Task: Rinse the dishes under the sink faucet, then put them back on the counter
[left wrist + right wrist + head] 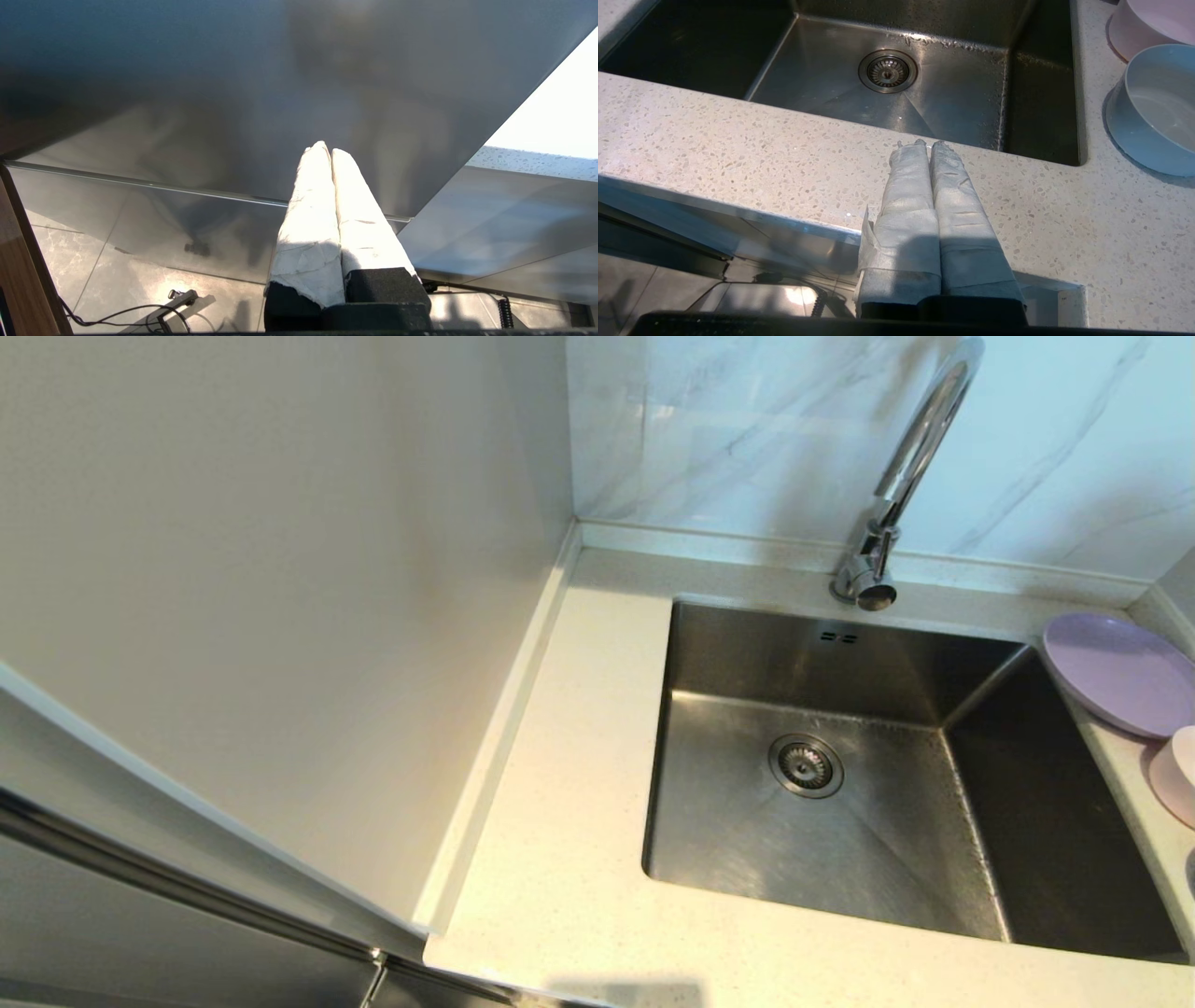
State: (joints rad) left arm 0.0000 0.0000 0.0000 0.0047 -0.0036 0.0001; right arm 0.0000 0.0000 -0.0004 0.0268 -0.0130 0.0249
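The lilac plate (1116, 672) lies on the counter (560, 803) at the sink's right side, its rim reaching over the basin's edge. Just in front of it stands the pale pink bowl (1178, 775) (1153, 25). The steel sink (840, 821) (831, 79) holds nothing but its drain strainer (806, 765) (887, 71). The chrome faucet (910, 457) rises behind it, with no water running. My right gripper (928, 142) is shut and empty, over the counter's front strip (738, 144), short of the basin. My left gripper (325, 148) is shut and empty, in front of a steel cabinet face. Neither arm shows in the head view.
A pale blue-grey bowl (1157, 107) stands on the counter in front of the pink one. A tall cream panel (280, 569) walls off the counter's left side, and marble-veined tiles (747, 429) back it. A steel cabinet front (233, 93) sits below the worktop.
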